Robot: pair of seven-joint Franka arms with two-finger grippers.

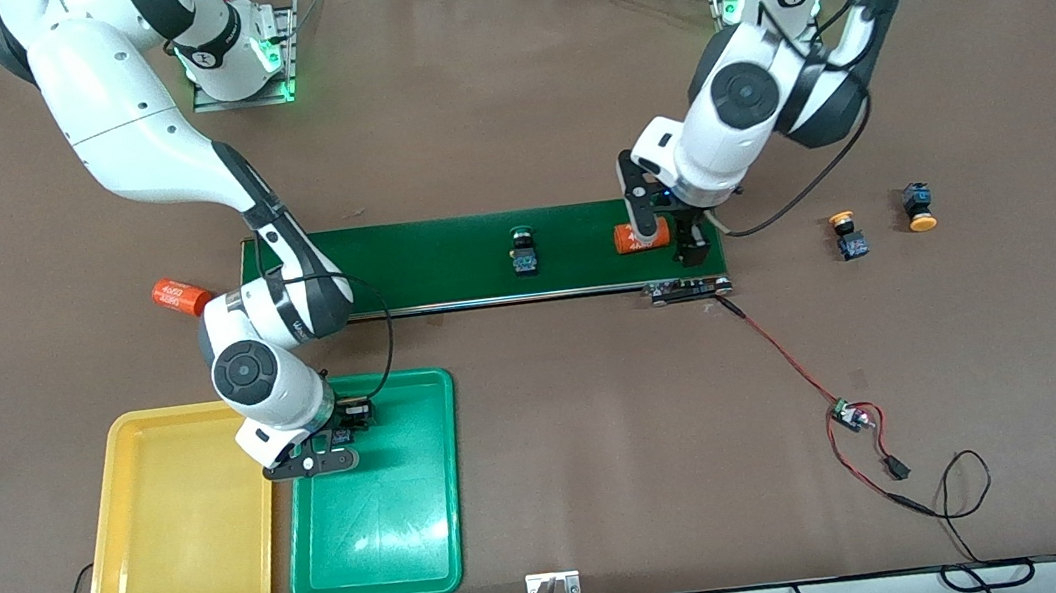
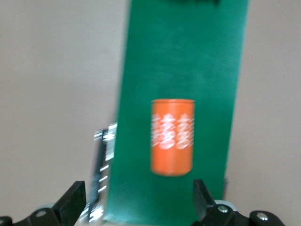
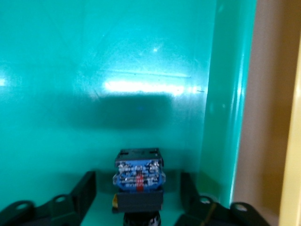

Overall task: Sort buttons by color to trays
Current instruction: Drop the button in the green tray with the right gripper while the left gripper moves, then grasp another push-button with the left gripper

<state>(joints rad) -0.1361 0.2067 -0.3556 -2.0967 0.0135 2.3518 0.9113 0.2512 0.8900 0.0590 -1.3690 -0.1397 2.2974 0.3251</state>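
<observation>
A dark blue-black button [image 3: 138, 181] lies in the green tray [image 1: 385, 526], in its corner nearest the conveyor and the yellow tray [image 1: 111, 509]. My right gripper [image 1: 334, 441] [image 3: 138, 195] stands open around it, with both fingers [image 3: 85, 188] clear of its sides; its cap is hidden. Another button [image 1: 523, 250], whose cap looks green, sits on the dark-green conveyor [image 1: 443, 257]. Two yellow-capped buttons [image 1: 848, 235] [image 1: 918, 208] lie on the table toward the left arm's end. My left gripper [image 1: 668, 231] [image 2: 136, 205] hangs open over the conveyor's end, just short of an orange cylinder [image 2: 172, 136].
A second orange cylinder [image 1: 182, 297] lies on the table at the conveyor's end toward the right arm. A red-and-black cable with a small board [image 1: 850, 415] runs from the conveyor's control strip [image 1: 688, 290] toward the front edge. The yellow tray holds nothing.
</observation>
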